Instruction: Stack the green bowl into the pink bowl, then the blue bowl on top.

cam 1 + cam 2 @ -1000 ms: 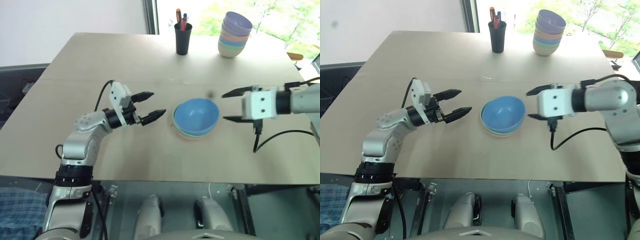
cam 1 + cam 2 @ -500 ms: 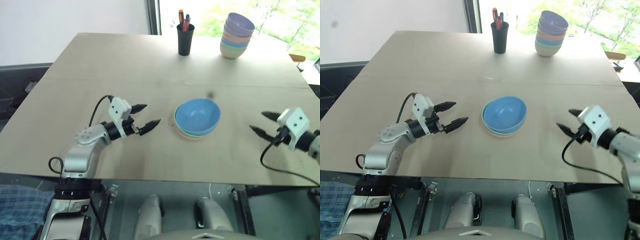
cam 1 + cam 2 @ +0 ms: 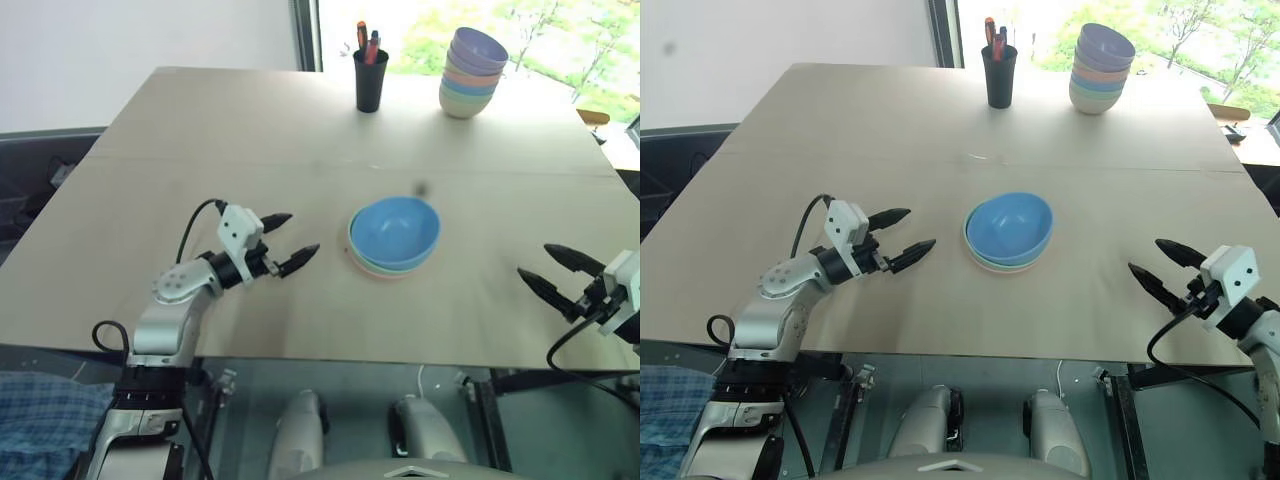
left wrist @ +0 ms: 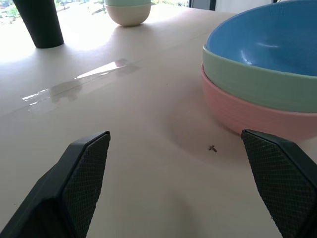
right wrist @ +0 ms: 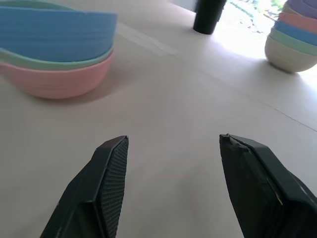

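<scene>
On the desk (image 3: 300, 140), the blue bowl (image 3: 395, 229) sits nested in the green bowl (image 4: 257, 84), itself inside the pink bowl (image 4: 257, 116). The left end effector (image 3: 285, 242) and right end effector (image 3: 550, 272) flank the stack, both released and grasping nothing.

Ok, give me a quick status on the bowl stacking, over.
Left gripper open, empty. Right gripper open, empty. Blue bowl nested in green bowl, green in pink bowl; stack standing at mid-table. Nothing in the way.
</scene>
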Motion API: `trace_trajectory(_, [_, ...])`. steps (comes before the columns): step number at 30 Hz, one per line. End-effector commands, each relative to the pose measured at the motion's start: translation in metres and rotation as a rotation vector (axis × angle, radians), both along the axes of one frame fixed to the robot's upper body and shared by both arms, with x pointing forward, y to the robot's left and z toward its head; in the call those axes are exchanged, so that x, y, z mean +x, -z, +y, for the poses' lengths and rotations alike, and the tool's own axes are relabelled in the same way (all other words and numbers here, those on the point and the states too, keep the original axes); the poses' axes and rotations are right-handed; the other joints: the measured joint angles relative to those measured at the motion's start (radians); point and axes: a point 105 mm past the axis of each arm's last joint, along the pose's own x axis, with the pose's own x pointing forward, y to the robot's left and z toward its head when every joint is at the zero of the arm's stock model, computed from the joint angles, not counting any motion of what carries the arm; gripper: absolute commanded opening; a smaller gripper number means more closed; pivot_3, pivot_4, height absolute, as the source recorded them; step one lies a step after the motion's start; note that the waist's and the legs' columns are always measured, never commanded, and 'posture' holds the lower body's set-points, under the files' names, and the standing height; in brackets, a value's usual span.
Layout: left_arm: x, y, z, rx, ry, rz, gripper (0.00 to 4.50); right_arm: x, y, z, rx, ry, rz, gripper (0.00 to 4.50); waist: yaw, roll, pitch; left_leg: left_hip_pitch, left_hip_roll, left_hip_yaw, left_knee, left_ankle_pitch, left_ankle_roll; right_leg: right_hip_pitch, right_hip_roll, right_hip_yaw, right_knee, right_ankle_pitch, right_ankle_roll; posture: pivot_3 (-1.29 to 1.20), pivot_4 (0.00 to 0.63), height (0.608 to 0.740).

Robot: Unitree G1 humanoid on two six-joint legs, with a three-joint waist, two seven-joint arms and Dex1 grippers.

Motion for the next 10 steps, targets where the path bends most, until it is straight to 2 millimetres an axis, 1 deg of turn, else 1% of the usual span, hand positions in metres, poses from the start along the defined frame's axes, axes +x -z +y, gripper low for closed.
trace_trajectory(1, [-0.0012, -0.0110, -0.0002, -0.002, 0.014, -0.059, 4.50, -0.0049, -0.0106, -0.0046, -0.018, -0.031, -0.047, 3.08, 0.000, 0.000, 0.000, 0.000, 0.000, 0.000, 0.000, 0.000, 0.000, 0.000, 0.000, 0.000, 0.000, 0.000, 0.000, 0.00, 0.150, 0.740])
trace_trajectory(10, [0.0004, -0.0134, -0.0026, 0.015, 0.017, -0.090, 4.50, -0.0037, -0.0081, -0.0048, -0.017, -0.040, -0.045, 3.08, 0.000, 0.000, 0.000, 0.000, 0.000, 0.000, 0.000, 0.000, 0.000, 0.000, 0.000, 0.000, 0.000, 0.000, 0.000, 0.00, 0.150, 0.740])
